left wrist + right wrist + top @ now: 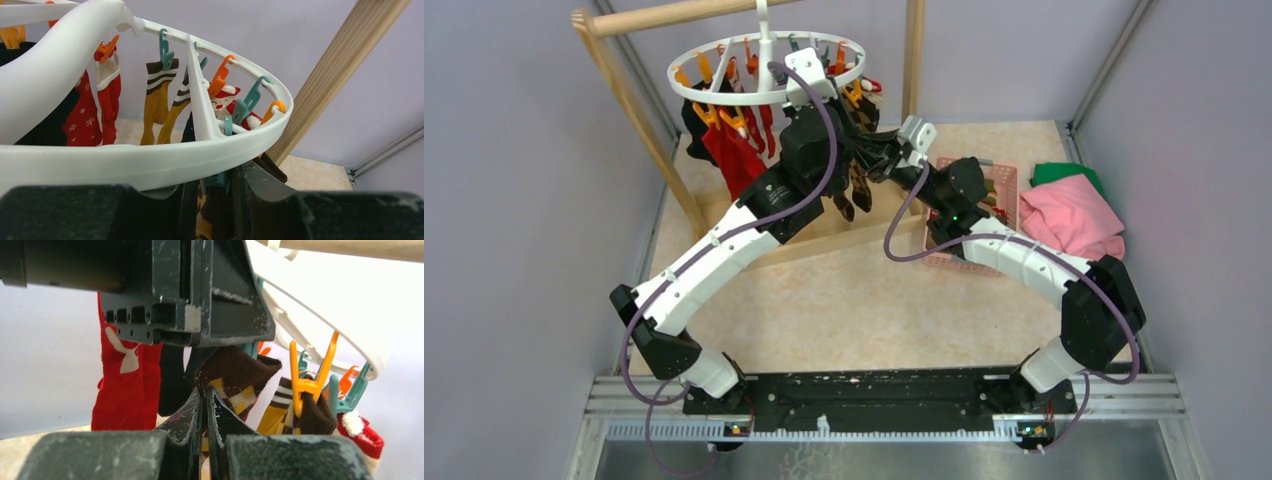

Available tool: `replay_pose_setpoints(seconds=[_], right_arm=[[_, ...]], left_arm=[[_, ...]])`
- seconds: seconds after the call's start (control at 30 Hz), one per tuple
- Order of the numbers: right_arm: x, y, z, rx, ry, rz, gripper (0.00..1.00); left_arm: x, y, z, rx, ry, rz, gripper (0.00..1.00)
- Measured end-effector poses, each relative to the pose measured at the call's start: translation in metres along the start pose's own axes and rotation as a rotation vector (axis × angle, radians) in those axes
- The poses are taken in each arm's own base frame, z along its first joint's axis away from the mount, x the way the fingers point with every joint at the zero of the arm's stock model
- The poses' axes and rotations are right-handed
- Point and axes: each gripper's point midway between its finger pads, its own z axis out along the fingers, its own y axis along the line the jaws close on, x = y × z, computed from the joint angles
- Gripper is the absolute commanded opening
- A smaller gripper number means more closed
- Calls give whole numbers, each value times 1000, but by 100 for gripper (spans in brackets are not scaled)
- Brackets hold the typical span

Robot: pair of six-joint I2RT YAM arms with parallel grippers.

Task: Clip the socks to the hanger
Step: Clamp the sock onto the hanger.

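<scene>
Your right jaws were clamped on the argyle sock (235,380), left jaws squeezing a teal clip (218,180). You wanted the cuff fully in before releasing.

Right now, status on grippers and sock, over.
Left gripper squeezing teal clip under hanger. Right gripper shut on brown argyle sock, held at that clip. Clip bite hidden; nothing in the way.

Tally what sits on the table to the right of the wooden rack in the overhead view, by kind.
pink basket: 1
pink cloth: 1
green cloth: 1
Total: 3
</scene>
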Motion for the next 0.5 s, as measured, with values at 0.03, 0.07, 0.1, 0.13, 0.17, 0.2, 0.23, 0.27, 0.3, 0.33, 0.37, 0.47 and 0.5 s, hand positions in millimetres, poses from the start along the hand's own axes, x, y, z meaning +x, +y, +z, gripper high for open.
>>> replay_pose_setpoints(seconds=[0.03,0.07,0.1,0.13,0.17,0.2,0.23,0.27,0.3,0.33,0.37,0.47,0.5], right_arm=[[-2,-2,1,2,-3,-4,0],[-4,-3,1,4,-8,-8,0],[-5,-4,1,5,-10,-10,0],[-5,-5,2,7,-11,-12,0],[-5,-6,1,8,-11,-14,0],[-5,-6,1,9,-10,-14,0],[-5,-6,1,10,-9,-14,0],[-5,-7,1,11,-9,-15,0],[-5,-7,1,11,-9,-15,0],[-5,-8,1,12,-9,-15,0],[-5,-8,1,13,-9,-16,0],[-5,-9,0,14,-9,-16,0],[-5,-9,0,14,-9,-16,0]], left_arm=[[0,0,0,1,0,-2,12],[0,0,0,2,0,-3,12],[0,-1,0,2,0,-4,12],[0,-1,0,2,0,-5,14],[0,-1,0,2,0,-5,16],[0,-1,0,2,1,-6,18],[0,0,0,2,1,-6,20],[0,-1,0,3,1,-6,21],[0,-1,0,2,1,-8,22],[0,-1,0,3,1,-9,22],[0,-1,0,3,1,-10,23],[0,-1,0,6,2,-10,26],[0,-1,0,6,2,-11,28]])
